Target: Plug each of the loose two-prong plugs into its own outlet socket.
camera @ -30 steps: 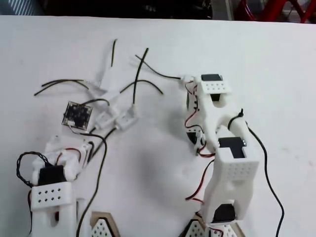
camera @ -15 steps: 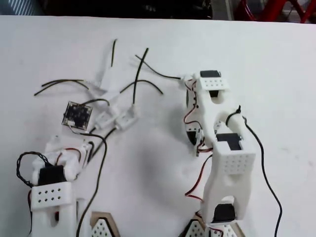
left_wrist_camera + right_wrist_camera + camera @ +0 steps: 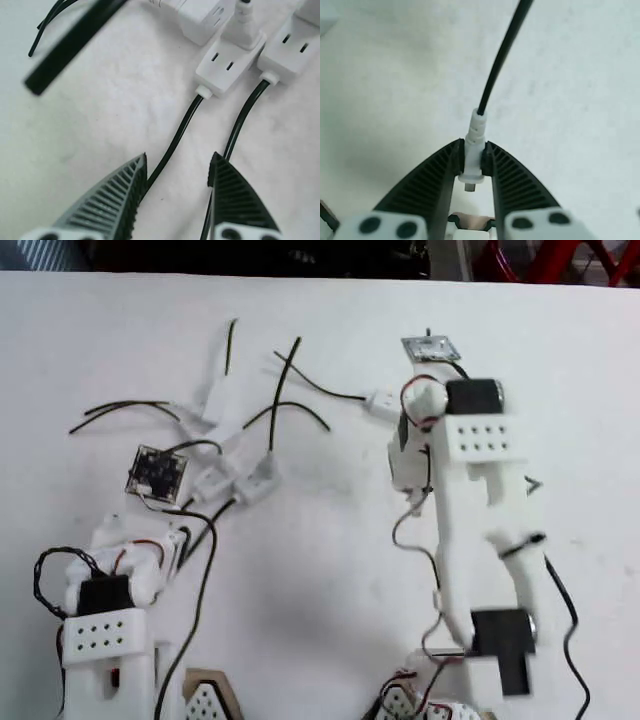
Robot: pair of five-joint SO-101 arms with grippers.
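Observation:
A white two-prong plug on a black cord sits pinched between my right gripper's fingers, which are shut on it. In the high view an outlet socket lies at the table's upper middle, just left of the right arm's wrist. White outlet sockets with black cords cluster at the left centre. My left gripper is open low over the table, with one socket's black cord running between its fingers. Two sockets lie just ahead of it, side by side, slots facing up.
A small square circuit board lies left of the sockets. Loose black cords fan out toward the table's far side. A thick black cable crosses near the left gripper. Bare white table lies between the two arms.
The right arm has stretched out toward the far side and straightened, its wrist now beside the socket. The socket has hardly shifted. The left arm has stayed still.

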